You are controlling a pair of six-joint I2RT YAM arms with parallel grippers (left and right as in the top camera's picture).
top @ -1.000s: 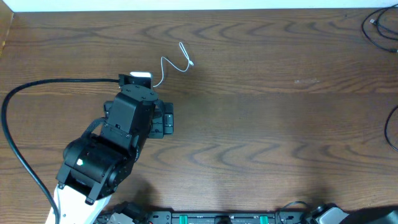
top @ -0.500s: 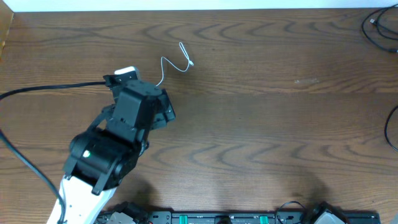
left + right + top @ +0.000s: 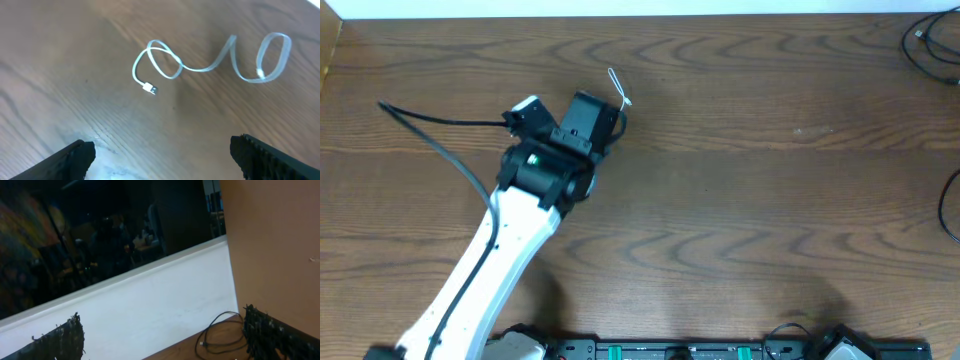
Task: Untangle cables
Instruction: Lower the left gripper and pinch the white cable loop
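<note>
The short white cable point(image 3: 200, 67) lies alone on the wooden table in loose loops, its small plug point(image 3: 150, 89) at the left end. From overhead only its far tip point(image 3: 618, 88) shows beyond my left gripper point(image 3: 603, 118), which hovers over the rest of it. In the left wrist view the left gripper point(image 3: 162, 150) is open and empty, with the cable ahead of the fingers. A black cable point(image 3: 927, 42) lies coiled at the far right corner and also shows in the right wrist view point(image 3: 220, 335). My right gripper point(image 3: 162, 335) is open and empty.
Another black cord point(image 3: 948, 205) curves along the right edge of the table. The thick black wire point(image 3: 430, 122) of the left arm trails to the left. A white wall point(image 3: 150, 305) borders the table's far edge.
My left arm has stretched out and swung up and to the right, from beside the white cable to over it. It now covers most of the cable from overhead.
</note>
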